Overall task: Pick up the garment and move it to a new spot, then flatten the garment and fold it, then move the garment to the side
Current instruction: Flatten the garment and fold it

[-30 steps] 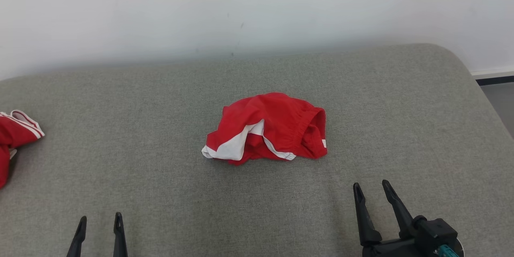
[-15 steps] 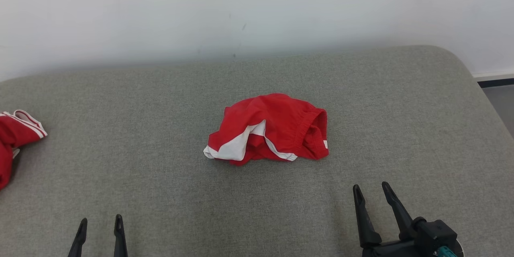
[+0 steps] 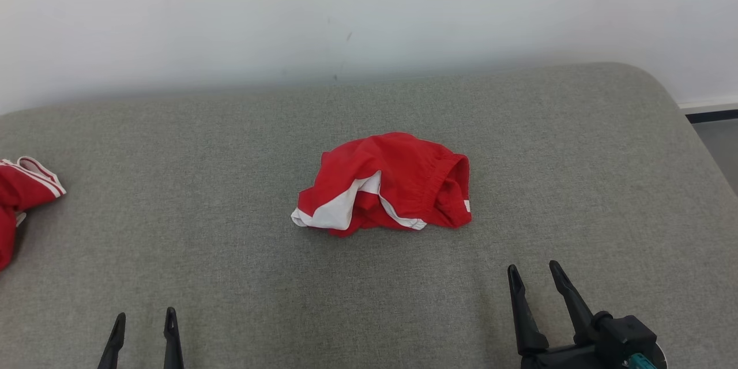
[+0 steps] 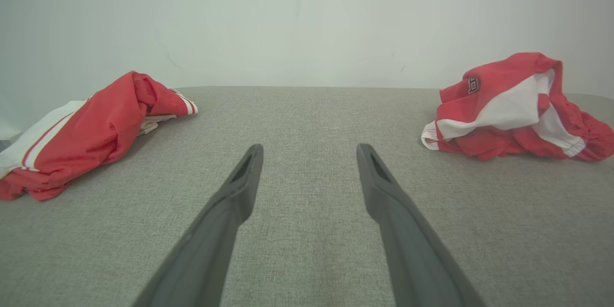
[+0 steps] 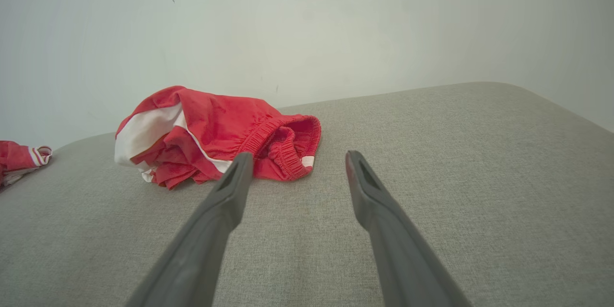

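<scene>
1. The garment, red with white panels, lay crumpled in a heap near the middle of the grey padded surface.
2. Its gathered waistband faced the robot's right, and a white panel hung down on the side toward the robot's left.
3. The left gripper sat at the lower left of the head view. Its fingers were spread wide with nothing between them, well apart from the garment.
4. The right gripper sat at the lower right, also spread wide and empty. It was nearer to the garment, on the waistband side, with bare grey fabric between them.
5. A second garment, red with white stripes, lay bunched at the surface's left edge, well apart from the first.
6. In the left wrist view, the two heaps lay on either side of the fingers, with bare surface ahead.
7. A white wall rose behind the far edge.
</scene>
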